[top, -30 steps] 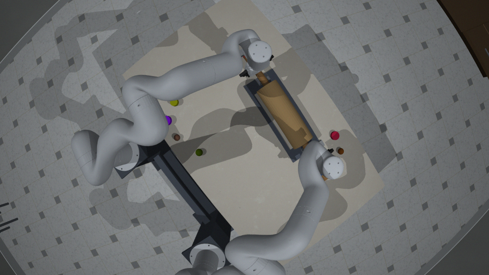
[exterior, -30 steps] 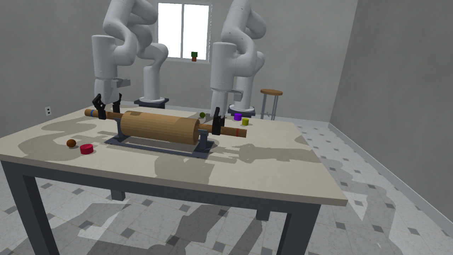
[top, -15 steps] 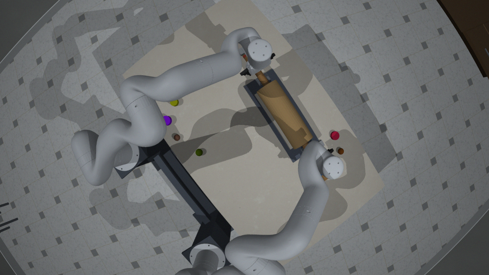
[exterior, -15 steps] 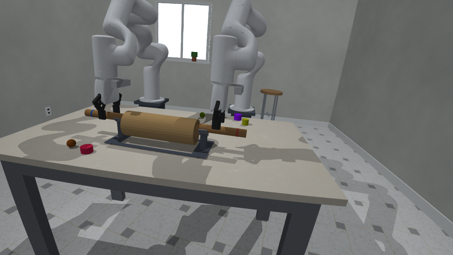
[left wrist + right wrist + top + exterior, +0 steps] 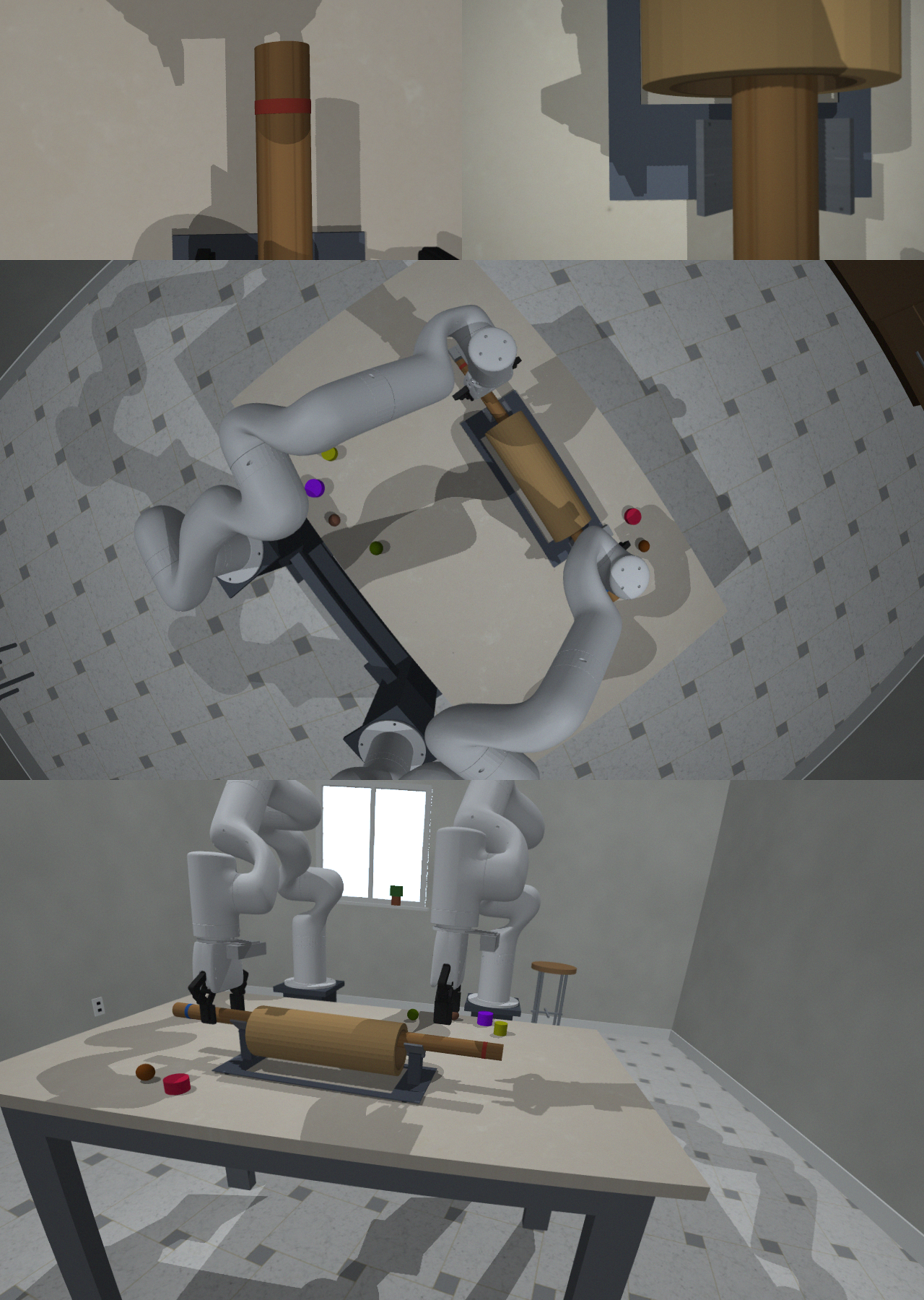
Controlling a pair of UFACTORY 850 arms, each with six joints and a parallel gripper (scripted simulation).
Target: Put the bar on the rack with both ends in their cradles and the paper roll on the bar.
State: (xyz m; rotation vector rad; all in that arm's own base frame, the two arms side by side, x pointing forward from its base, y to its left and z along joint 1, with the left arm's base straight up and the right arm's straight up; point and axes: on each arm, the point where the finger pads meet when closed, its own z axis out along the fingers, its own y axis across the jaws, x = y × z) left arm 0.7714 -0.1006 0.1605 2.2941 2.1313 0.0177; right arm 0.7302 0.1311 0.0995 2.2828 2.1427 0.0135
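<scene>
Brown wood shows on the bar (image 5: 495, 407) (image 5: 452, 1043) (image 5: 284, 180) (image 5: 776, 162), which lies across both uprights of the dark rack (image 5: 474, 429) (image 5: 413, 1067) (image 5: 339, 245) (image 5: 624, 126). Its ends stick out past the rack, a red band near one and a blue band near the other. The right wrist view shows it between the sloping cheeks of one cradle; from these angles, we can't quite be sure that both ends sit fully down.

We see the tan paper roll (image 5: 535, 477) (image 5: 326, 1038) (image 5: 769, 40) around the bar, between the uprights. The rack's base looks flat on the table (image 5: 419, 602) (image 5: 548, 1142), though we cannot make out every foot.

Our left gripper (image 5: 489, 378) (image 5: 449, 1006) (image 5: 319, 254) has its fingers wide open and holds nothing, its tips just above the bar on the red-banded side. Our right gripper (image 5: 600, 560) (image 5: 222, 1006) is also fully open, fingers astride the bar between the blue band and the roll, gripping nothing.

A red disc (image 5: 632, 516) (image 5: 176, 1084) and an orange-brown ball (image 5: 643, 545) (image 5: 145, 1072) lie near the rack.

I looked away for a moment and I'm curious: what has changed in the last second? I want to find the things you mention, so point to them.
The left gripper (image 5: 490, 377) (image 5: 448, 1017) (image 5: 317, 253) rose above the bar (image 5: 496, 407) (image 5: 455, 1043) (image 5: 284, 180) (image 5: 776, 162). Neither gripper visibly grasped or released anything. The right gripper (image 5: 597, 560) (image 5: 222, 1015), bar, paper roll (image 5: 539, 477) (image 5: 326, 1038) (image 5: 769, 40) and rack (image 5: 512, 489) (image 5: 415, 1069) (image 5: 341, 245) (image 5: 624, 108) look unmoved.
</scene>
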